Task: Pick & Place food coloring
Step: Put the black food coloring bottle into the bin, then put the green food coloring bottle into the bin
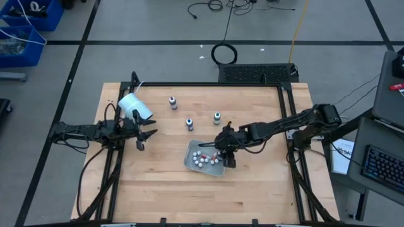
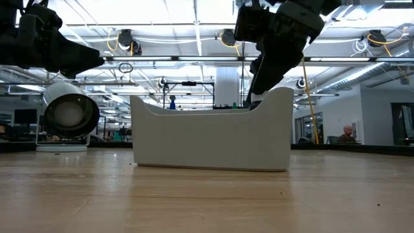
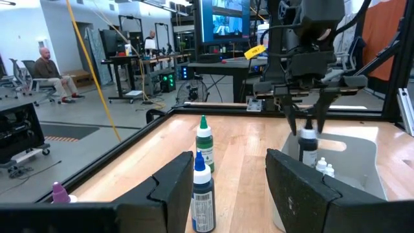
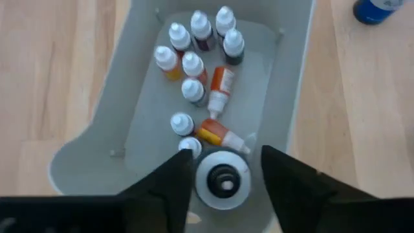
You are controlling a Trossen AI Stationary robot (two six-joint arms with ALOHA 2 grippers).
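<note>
Right gripper [image 1: 225, 157]: over the right end of the grey tray [image 1: 189, 156], near the middle of the table [image 1: 252, 189]. A black-capped bottle [image 4: 222, 179] sits between its fingers [image 4: 294, 184]. The left wrist view shows the same bottle [image 3: 308, 144] upright, its base down inside the tray, with the fingertips at either side of the cap. The fingers are opening to let go of it.

Left gripper [image 1: 140, 133]: on the left side of the table, just near of the white cup [image 1: 135, 106], which lies on its side. Fingers [image 3: 304, 188] parted, nothing between them.

Food coloring in tray: about ten small white-capped bottles [image 4: 194, 65]; several upright at the tray's left end, two with orange labels [image 4: 220, 87] lying flat.

Food coloring on table: three bottles stand upright, far of the tray and clear of it. The far-left one [image 1: 172, 102] is set apart; the blue one [image 1: 189, 123] is closest to the tray; the green one [image 1: 216, 118] stands to its right.

Tray position: right of the cup, well apart from it; in the low view its pale wall [image 2: 207, 139] stands between the two arms.

Background: a seated person [image 3: 50, 68] in the room beyond the table.
</note>
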